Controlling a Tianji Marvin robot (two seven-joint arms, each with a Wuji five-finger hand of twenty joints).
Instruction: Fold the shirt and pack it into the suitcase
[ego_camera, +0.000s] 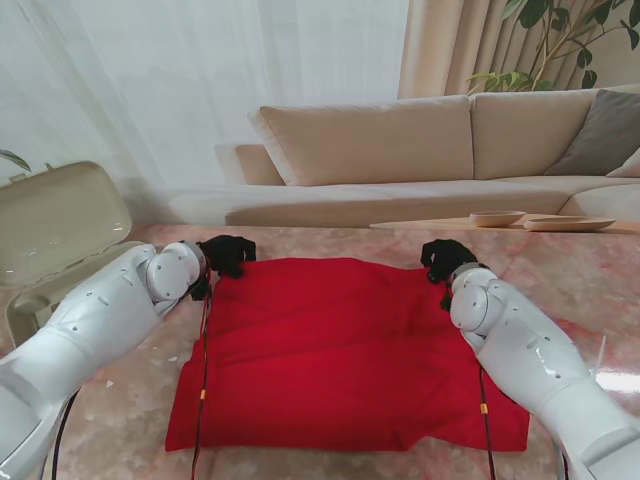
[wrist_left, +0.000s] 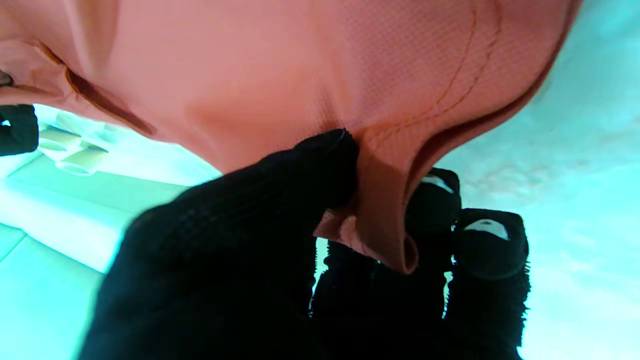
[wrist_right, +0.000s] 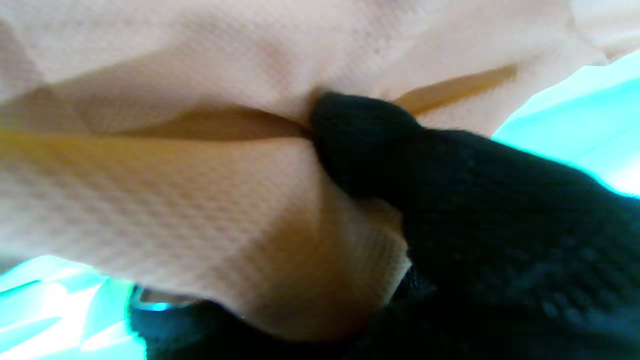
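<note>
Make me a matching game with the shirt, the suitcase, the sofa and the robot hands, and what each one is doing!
Things:
1. shirt
2. suitcase
3. sofa
4. left robot hand and right robot hand

States:
A. lid open, at the table's left edge
B. beige, behind the table
C. red, spread flat on the table
D. black-gloved, pinching the shirt's far corners

Pairs: 1-C, 2-A, 3-B, 4-D
</note>
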